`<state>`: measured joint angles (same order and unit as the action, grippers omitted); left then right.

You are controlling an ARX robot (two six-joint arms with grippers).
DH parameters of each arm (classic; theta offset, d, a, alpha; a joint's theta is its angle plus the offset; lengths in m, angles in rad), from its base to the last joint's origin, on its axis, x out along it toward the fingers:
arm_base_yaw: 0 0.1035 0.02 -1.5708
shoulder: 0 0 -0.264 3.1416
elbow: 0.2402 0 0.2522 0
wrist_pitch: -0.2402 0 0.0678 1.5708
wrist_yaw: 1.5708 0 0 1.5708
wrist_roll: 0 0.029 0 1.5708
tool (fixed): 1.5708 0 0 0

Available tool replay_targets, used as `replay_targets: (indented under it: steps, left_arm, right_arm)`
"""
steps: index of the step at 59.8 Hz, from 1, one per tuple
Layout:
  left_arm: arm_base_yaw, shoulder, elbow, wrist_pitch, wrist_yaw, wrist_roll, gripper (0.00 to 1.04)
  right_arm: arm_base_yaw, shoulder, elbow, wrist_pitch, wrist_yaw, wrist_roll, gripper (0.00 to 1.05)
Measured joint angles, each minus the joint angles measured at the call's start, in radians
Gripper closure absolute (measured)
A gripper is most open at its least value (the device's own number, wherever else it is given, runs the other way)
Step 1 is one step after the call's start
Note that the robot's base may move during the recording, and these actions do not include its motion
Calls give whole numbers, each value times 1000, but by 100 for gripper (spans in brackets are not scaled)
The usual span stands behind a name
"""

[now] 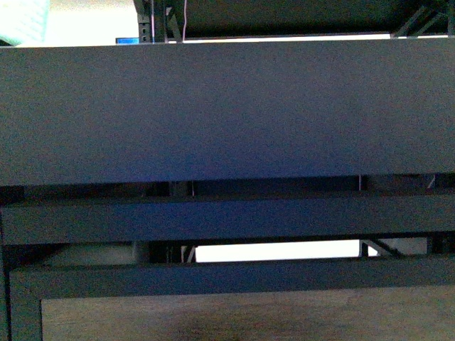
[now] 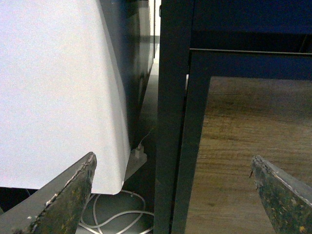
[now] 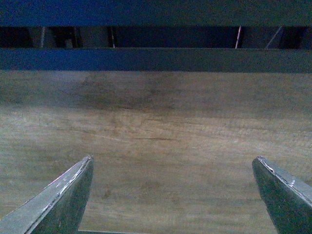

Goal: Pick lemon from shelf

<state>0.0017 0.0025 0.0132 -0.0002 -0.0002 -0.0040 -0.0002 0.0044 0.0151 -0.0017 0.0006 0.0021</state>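
the black metal-framed tiered shelf fills the front view, dark tray edges stacked above its wood-grain lower panel at the bottom; the yellow oval lemon shows in no view; the left gripper and right gripper gape wide, holding nothing, facing the panel; the pick seems not yet begun; finding, reaching and grasping remain
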Motion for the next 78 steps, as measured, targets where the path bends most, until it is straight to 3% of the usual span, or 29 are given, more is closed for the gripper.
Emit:
replay_targets:
  steps: [78]
  left_arm:
    - [0, 0, 0, 0, 0, 0, 8]
  right_arm:
    - [0, 0, 0, 0, -1, 0, 7]
